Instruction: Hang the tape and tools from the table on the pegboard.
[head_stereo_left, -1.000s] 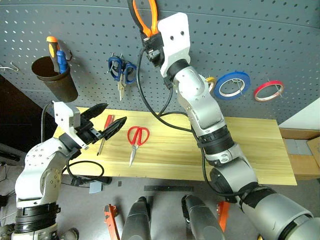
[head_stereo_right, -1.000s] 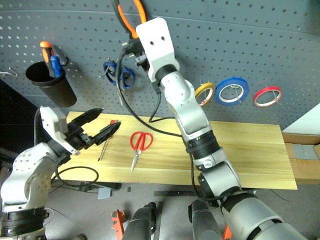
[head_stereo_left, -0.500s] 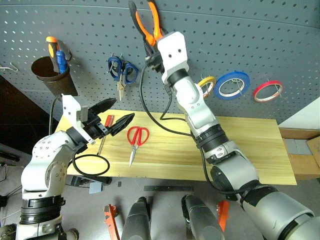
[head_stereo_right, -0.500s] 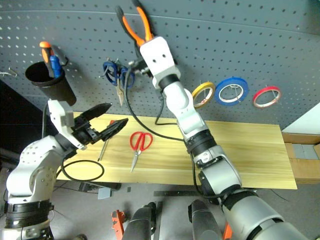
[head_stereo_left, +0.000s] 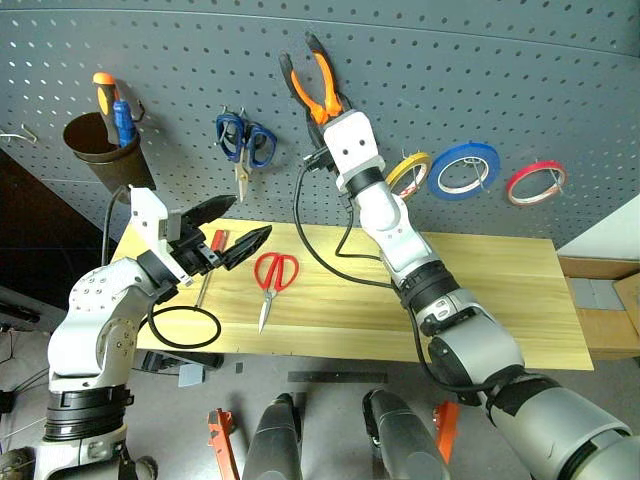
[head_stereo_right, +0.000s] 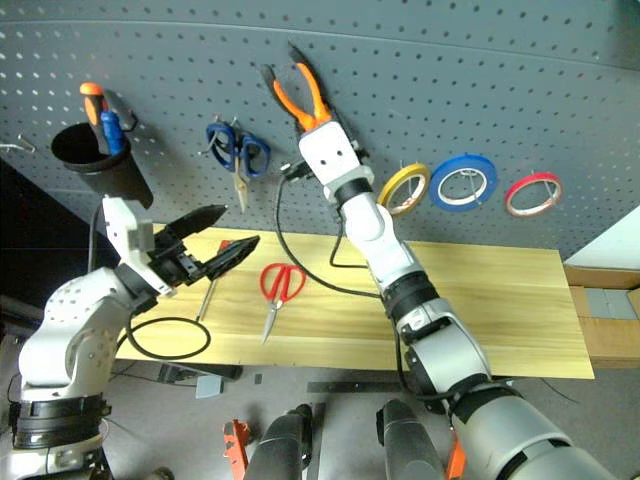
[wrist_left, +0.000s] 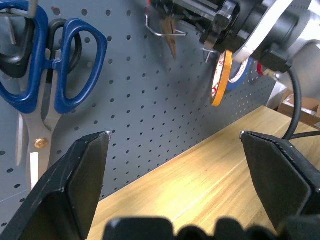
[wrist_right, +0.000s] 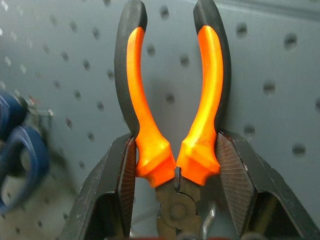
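Small orange-and-black-handled pliers (wrist_right: 172, 125), handles up, before the dark grey perforated pegboard (head_stereo_left: 520, 70); thin yellow-tan tape ring (head_stereo_left: 408, 172) hung there; slim red-handled screwdriver (head_stereo_left: 210, 263) and red-handled steel-bladed scissors (head_stereo_left: 272, 282) flat on the light yellow plank table (head_stereo_left: 500, 300)

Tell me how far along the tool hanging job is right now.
Done: the yellow tape hangs on the pegboard. In hand: the right gripper is shut on the orange pliers, held up against the board, handles upward. Left: the red scissors and the red screwdriver lie on the table; the left gripper hovers open above the screwdriver.
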